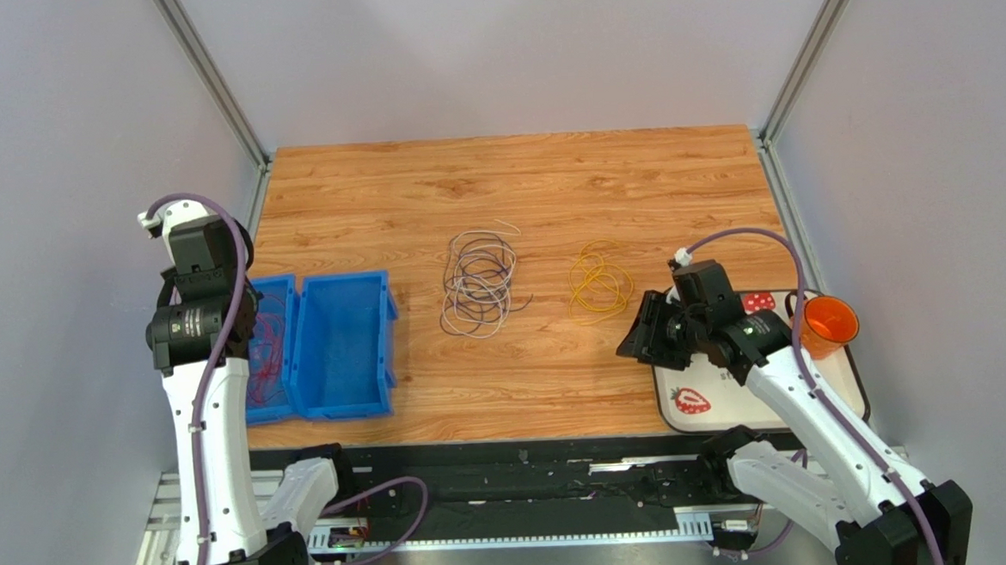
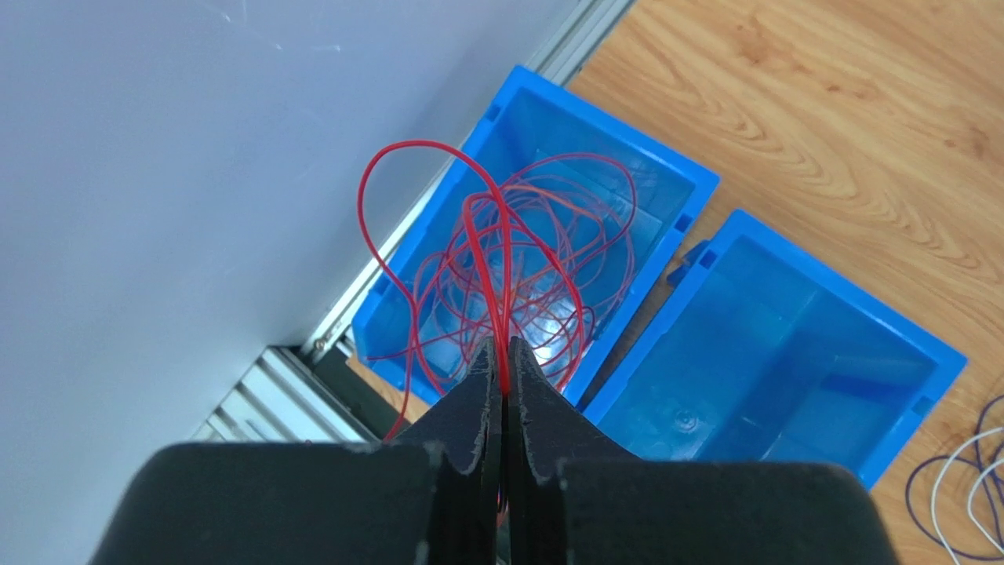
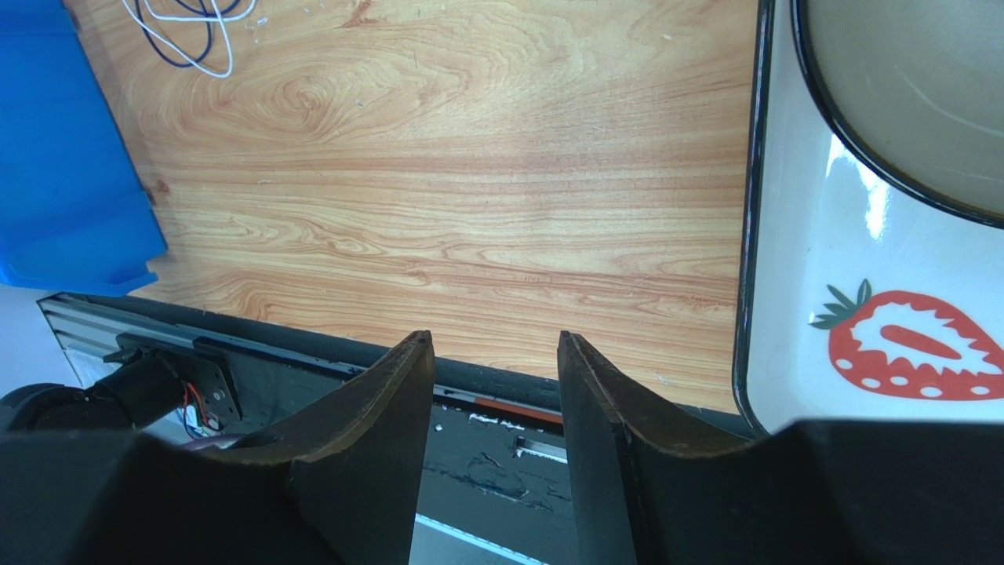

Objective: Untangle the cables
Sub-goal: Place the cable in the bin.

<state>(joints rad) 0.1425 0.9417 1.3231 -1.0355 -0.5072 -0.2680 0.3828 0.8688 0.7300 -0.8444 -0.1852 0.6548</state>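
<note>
Left wrist alone — claw [image 2: 504,353] pinches red cables [image 2: 484,268].

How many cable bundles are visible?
3: the red cable over the left blue bin, pinched by the left gripper; the purple-white bundle mid-table; the yellow bundle right of it. More may be hidden.

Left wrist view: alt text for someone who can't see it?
The left gripper, jaws shut, pinches red cables looping over a blue bin. A second blue bin, empty, sits beside it on the wood table; purple and white cables show bottom right.
</note>
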